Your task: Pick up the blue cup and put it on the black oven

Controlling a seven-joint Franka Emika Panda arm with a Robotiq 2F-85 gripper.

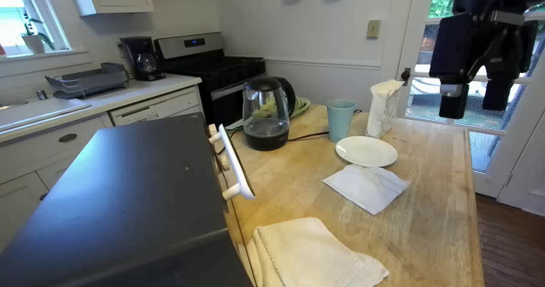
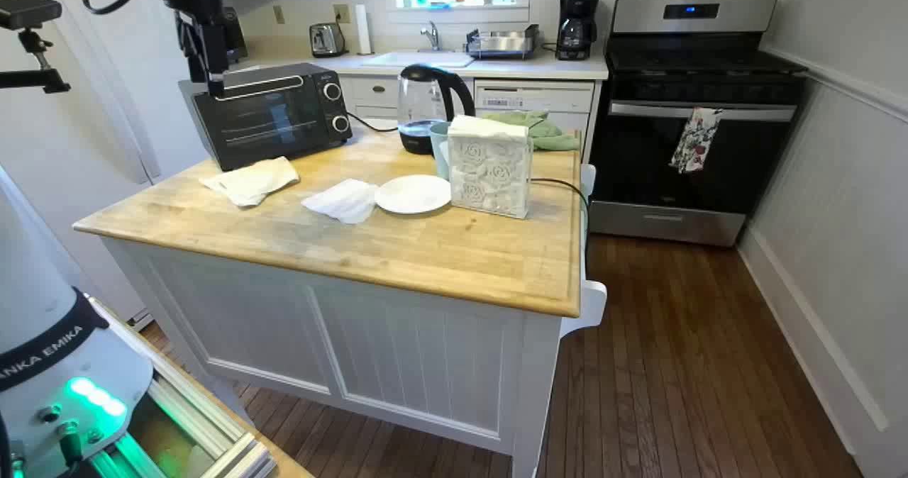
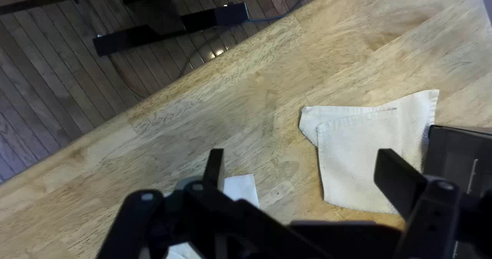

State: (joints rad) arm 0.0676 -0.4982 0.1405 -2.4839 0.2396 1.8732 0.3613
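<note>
The blue cup (image 1: pixel 339 119) stands upright on the wooden island top, between the kettle and the napkin holder. In an exterior view the cup (image 2: pixel 438 141) is partly hidden behind the napkin holder. The cup is out of the wrist view. The black oven (image 1: pixel 140 185) has a broad bare dark top; its glass front shows in an exterior view (image 2: pixel 269 120), and a corner shows in the wrist view (image 3: pixel 453 155). My gripper (image 1: pixel 474 101) is open and empty, high above the island and away from the cup. In the wrist view its fingers (image 3: pixel 300 166) are wide apart.
The glass kettle (image 1: pixel 266 127) stands beside the cup with its cord behind. The napkin holder (image 2: pixel 489 169), white plate (image 1: pixel 366 151) and paper napkin (image 1: pixel 368 187) lie near the cup. A cream cloth (image 3: pixel 357 159) lies by the oven's front. The oven's white handle (image 1: pixel 236 163) sticks out.
</note>
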